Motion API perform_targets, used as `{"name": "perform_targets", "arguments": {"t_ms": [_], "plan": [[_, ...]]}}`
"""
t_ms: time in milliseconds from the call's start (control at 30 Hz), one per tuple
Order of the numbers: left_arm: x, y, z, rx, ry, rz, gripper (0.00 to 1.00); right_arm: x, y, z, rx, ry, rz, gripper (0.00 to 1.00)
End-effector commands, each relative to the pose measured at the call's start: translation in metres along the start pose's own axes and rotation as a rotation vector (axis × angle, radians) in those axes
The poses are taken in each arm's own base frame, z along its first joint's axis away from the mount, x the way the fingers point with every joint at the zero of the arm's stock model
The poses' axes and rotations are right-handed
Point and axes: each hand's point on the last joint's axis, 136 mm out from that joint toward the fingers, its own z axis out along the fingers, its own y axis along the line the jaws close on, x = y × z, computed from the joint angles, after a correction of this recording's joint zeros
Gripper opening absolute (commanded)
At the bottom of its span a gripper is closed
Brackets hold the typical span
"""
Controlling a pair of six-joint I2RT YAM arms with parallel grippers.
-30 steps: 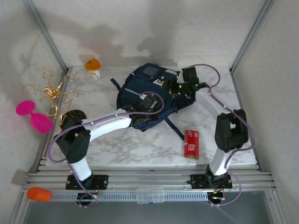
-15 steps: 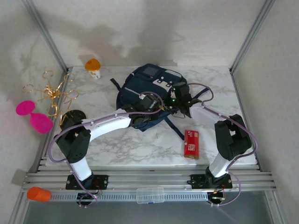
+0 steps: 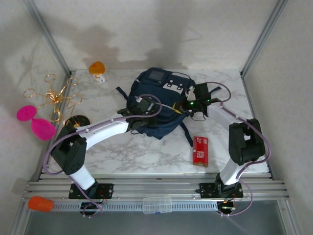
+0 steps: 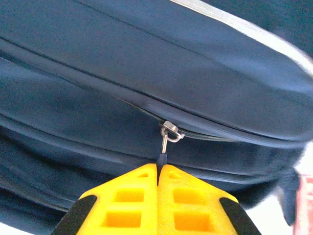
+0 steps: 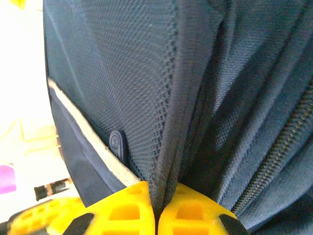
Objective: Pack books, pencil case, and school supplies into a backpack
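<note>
1. The backpack [image 3: 164, 100] lies flat on the marble-patterned table [image 3: 122, 147], mid-table toward the back. Its inside is hidden from us, so we cannot tell what it holds.
2. Our left gripper [image 4: 157, 170] is pinched tight on the zipper pull [image 4: 168, 132]. The yellow fingers meet with only the dark tab between them, and the small metal slider sits just above on the zipper line.
3. Our right gripper [image 5: 156, 200] is clamped on a fold of the backpack's fabric along a seam, at the bag's right side in the overhead view.
4. The bag is smooth navy woven cloth in the left wrist view. In the right wrist view it is fine mesh with a pale edge stripe, a small oval tab and a coil zipper.
5. The red box [image 3: 200, 150], flat and rectangular with gold and white markings, lies on the table outside the bag. It is near-right of the bag, close to a dangling strap [image 3: 186, 134].
</note>
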Motion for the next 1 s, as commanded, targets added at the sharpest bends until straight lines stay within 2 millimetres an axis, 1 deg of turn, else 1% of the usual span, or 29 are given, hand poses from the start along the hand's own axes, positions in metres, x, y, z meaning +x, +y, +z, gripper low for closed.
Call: {"name": "perform_targets", "arguments": {"t_ms": [0,67,100,133,200,233,267,367,433,567,633,700,767,900,933,967], "plan": [[0.012,0.022,0.0,-0.083,0.072,0.121,0.0,-0.023,0.006,-0.024,-0.005,-0.056,-0.144,0.0],[0.008,0.0,0.001,0.008,0.056,0.143,0.0,-0.016,0.015,-0.019,-0.051,-0.047,-0.14,0.0],[0.008,-0.008,0.002,0.041,0.051,0.15,0.0,-0.014,0.015,-0.018,-0.05,-0.046,-0.132,0.0],[0.008,-0.013,0.005,0.061,0.047,0.155,0.0,-0.014,0.014,-0.016,-0.044,-0.048,-0.117,0.0],[0.01,-0.017,0.012,0.068,0.055,0.162,0.0,-0.013,0.014,-0.015,-0.046,-0.057,-0.084,0.0],[0.012,-0.018,0.016,0.068,0.065,0.167,0.0,-0.011,0.015,-0.015,-0.047,-0.064,-0.057,0.11],[0.012,-0.02,0.018,0.069,0.073,0.168,0.0,-0.009,0.018,-0.014,-0.053,-0.073,-0.032,0.2],[0.011,-0.032,0.015,0.112,0.061,0.166,0.0,0.001,0.031,-0.013,-0.083,-0.108,0.045,0.41],[0.01,-0.037,0.014,0.133,0.053,0.158,0.0,0.012,0.038,-0.008,-0.11,-0.123,0.104,0.47],[0.012,-0.029,0.019,0.091,0.059,0.143,0.0,0.028,0.042,0.002,-0.128,-0.177,0.255,0.56],[0.011,-0.029,0.018,0.094,0.054,0.138,0.0,0.031,0.048,0.008,-0.124,-0.198,0.279,0.6],[0.01,-0.03,0.018,0.101,0.05,0.134,0.0,0.03,0.049,0.015,-0.089,-0.216,0.301,0.6],[0.008,-0.029,0.017,0.099,0.043,0.131,0.0,0.025,0.051,0.02,-0.051,-0.252,0.303,0.53],[0.009,-0.019,0.019,0.071,0.044,0.129,0.0,0.017,0.06,0.029,-0.038,-0.303,0.258,0.36],[0.008,-0.016,0.018,0.064,0.041,0.125,0.0,0.015,0.064,0.032,-0.033,-0.302,0.236,0.29],[0.006,-0.013,0.017,0.058,0.035,0.12,0.0,0.015,0.067,0.036,-0.03,-0.291,0.211,0.2]]}}
